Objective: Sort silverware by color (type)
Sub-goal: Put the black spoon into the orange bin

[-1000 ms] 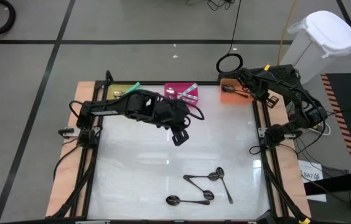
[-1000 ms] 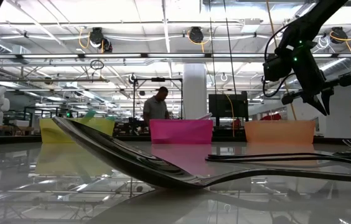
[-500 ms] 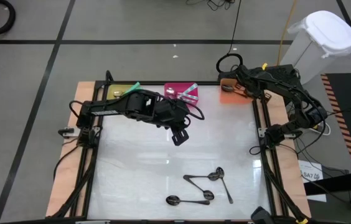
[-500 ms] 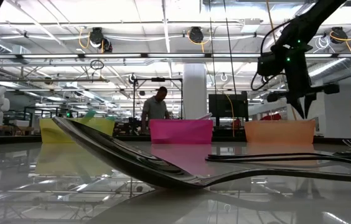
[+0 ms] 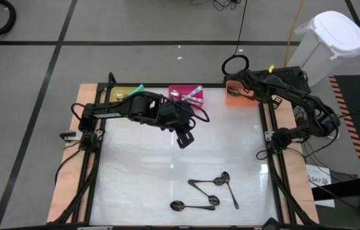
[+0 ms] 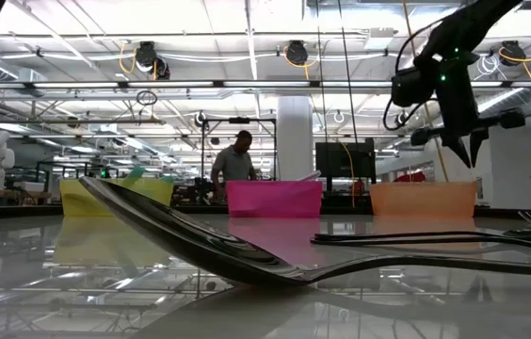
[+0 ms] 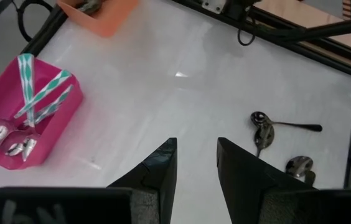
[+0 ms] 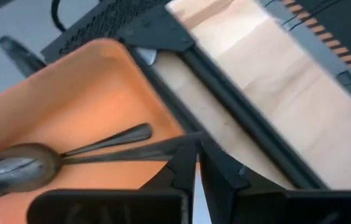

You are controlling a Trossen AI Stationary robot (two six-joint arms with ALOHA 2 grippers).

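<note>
Your right gripper sits over the orange plastic bin at about one o'clock on the bench, its jaws closed and empty above a dark grey-black spoon whose bowl lies low inside the bin beside another dark handle; that pose reads as a spoon already delivered to its own colour. Your left gripper hangs above the middle of the bench, jaws parted and carrying nothing, pointed toward the spoons still to be sorted, which looks like a waiting pose that keeps it clear of the bins. Those remaining dark spoons, four or so, lie loose around five o'clock, some crossing or touching at the handles, so a clean single pick may need care. The pink plastic bin at twelve o'clock already holds spoons with teal-green striped handles and shiny bowls, and the yellow plastic bin at eleven o'clock holds something teal too, though what else is in it you cannot tell. Judging by this, the sort is well along, with only the dark group left.
</note>
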